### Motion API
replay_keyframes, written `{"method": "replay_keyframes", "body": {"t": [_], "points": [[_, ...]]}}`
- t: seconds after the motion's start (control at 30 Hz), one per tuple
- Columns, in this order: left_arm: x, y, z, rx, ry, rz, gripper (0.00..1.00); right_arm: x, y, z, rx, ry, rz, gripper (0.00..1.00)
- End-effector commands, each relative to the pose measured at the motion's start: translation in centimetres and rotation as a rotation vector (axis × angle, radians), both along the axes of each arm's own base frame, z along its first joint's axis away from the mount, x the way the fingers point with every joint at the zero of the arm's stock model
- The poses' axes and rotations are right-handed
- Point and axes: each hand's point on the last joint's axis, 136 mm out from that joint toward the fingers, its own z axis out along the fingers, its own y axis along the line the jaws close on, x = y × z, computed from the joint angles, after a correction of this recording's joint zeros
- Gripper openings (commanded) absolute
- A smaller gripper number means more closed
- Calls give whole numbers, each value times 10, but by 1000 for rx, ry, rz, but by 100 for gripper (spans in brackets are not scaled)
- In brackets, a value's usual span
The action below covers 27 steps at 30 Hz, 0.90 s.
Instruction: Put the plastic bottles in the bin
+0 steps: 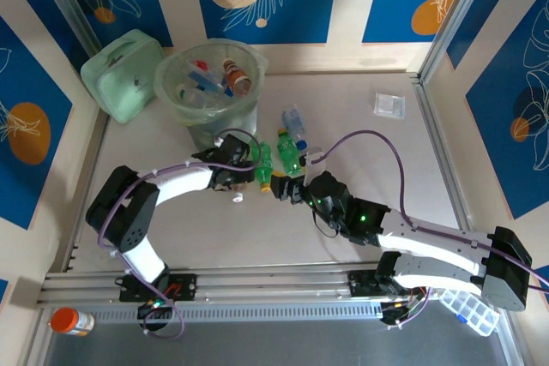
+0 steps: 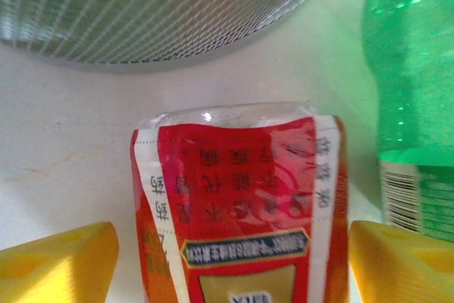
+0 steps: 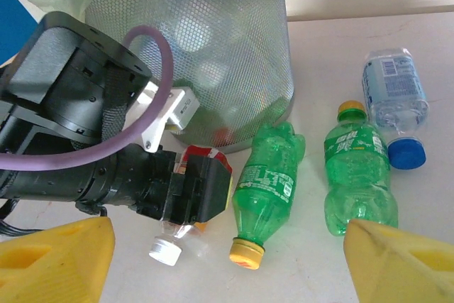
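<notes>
We start with the bin (image 1: 210, 83), the biggest thing on the table, at the far left. From above we look into it and see several bottles lying inside. The wrist cameras meet only its meshed wall from the side.

The left gripper (image 1: 236, 177) lies low just in front of the bin. Its jaws straddle a red-labelled bottle (image 2: 237, 204) that rests on the table. In the left wrist view we see a sliver of table between one yellow finger (image 2: 60, 264) and the label, so the jaws are not clamped. The right wrist view adds this bottle's white cap (image 3: 164, 251), pointing away from the bin.

The right gripper (image 3: 227, 264) stands spread wide with nothing between its fingers.

Beside the red one lie two green bottles (image 3: 269, 179) (image 3: 358, 175) with yellow caps. Further off is a clear bottle (image 3: 392, 90) with its blue cap (image 3: 406, 152).
</notes>
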Motion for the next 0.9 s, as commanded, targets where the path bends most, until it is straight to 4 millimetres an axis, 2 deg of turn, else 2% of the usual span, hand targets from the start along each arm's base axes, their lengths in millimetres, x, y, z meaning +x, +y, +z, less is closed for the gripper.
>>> {"method": "replay_keyframes", "body": {"t": [0.0, 0.07, 0.2, 0.33, 0.47, 0.7, 0.87], "points": [[9, 7, -3, 3, -17, 20, 80, 1, -2, 1, 18, 4, -10, 85], [8, 8, -4, 1, -12, 23, 77, 1, -2, 1, 18, 5, -11, 85], [2, 6, 0, -28, -2, 16, 63, 1, -3, 1, 18, 5, -11, 85], [-9, 1, 12, -90, -7, -6, 54, 1, -2, 1, 17, 6, -10, 85], [-28, -4, 30, -120, -27, -47, 50, 1, -3, 1, 19, 5, -12, 85], [-70, -11, 84, -111, -136, -181, 52, -1, -1, 1, 20, 4, -5, 85], [-92, -28, 132, -271, -213, -270, 51, -6, 4, 7, 22, -28, 25, 84]]}}
